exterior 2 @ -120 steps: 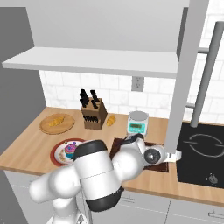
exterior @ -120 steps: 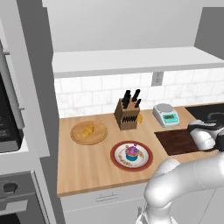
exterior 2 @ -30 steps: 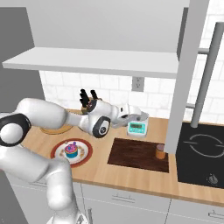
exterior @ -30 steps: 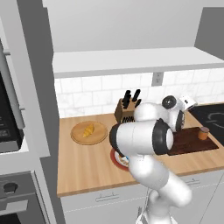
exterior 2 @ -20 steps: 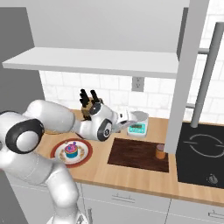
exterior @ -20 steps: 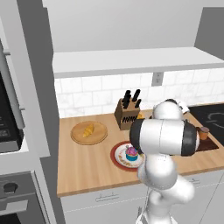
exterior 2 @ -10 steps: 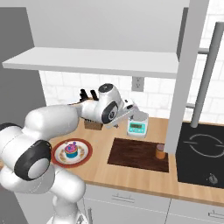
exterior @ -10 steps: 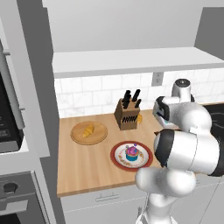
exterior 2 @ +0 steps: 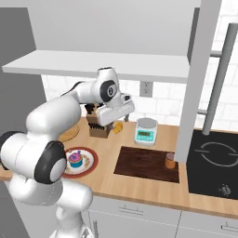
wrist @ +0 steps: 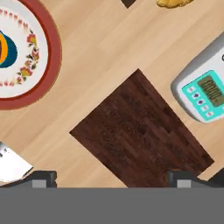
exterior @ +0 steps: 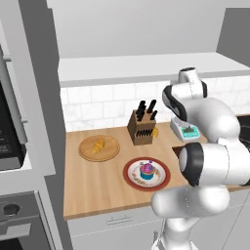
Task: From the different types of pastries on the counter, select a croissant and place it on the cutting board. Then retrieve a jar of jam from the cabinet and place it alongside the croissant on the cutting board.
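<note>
The dark brown cutting board (exterior 2: 148,163) (wrist: 140,135) lies on the light-wood counter (exterior 2: 139,190). The orange-brown jam jar (exterior 2: 170,161) stands upright at the board's right edge. A golden croissant (exterior 2: 118,126) (exterior: 155,132) (wrist: 175,3) lies on the counter beside the knife block, off the board. The pink-and-blue cupcake (exterior 2: 75,159) (exterior: 146,170) sits on a red-rimmed plate (wrist: 43,83). My gripper (exterior 2: 118,114) (wrist: 113,179) hangs open and empty, high above the counter between knife block and board, looking down on the board's bare surface.
A knife block (exterior: 141,128) stands at the back wall. A teal-and-white kitchen scale (exterior 2: 145,131) (wrist: 203,92) sits behind the board. A round pale board (exterior: 99,148) at the left carries another golden pastry. The stove (exterior 2: 214,162) lies to the right, and the cabinet's shelf (exterior 2: 93,65) hangs overhead.
The arm has swung left from the board's right end, where the jar stays, and the open hand has risen toward the knife block. Nothing on the counter moved.
</note>
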